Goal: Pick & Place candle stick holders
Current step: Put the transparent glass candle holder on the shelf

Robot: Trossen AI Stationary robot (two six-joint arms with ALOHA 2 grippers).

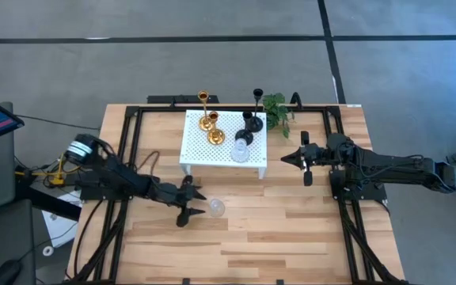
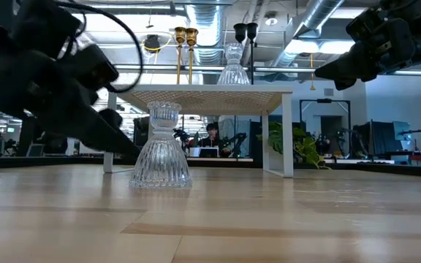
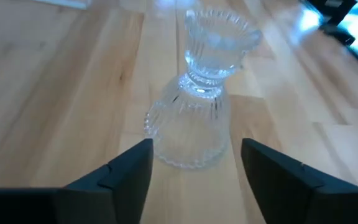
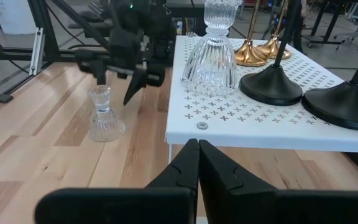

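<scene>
A clear glass candle stick holder [image 1: 216, 208] stands upright on its round base on the wooden table, in front of the white perforated stand [image 1: 212, 154]. My left gripper [image 1: 190, 200] is open just to the left of it. In the left wrist view its fingers [image 3: 129, 171] stand short of the holder [image 3: 194, 121], on either side, apart from it. On the stand are two gold holders [image 1: 210, 127], two black holders [image 1: 252, 123] and another clear glass holder [image 1: 241, 151]. My right gripper [image 1: 285, 159] is shut and empty, right of the stand.
A small green plant [image 1: 277, 107] stands at the stand's far right corner. Black frame rails [image 1: 129, 150] run along the table's left, right and far sides. Bare wood lies near the table's front edge [image 1: 236, 253].
</scene>
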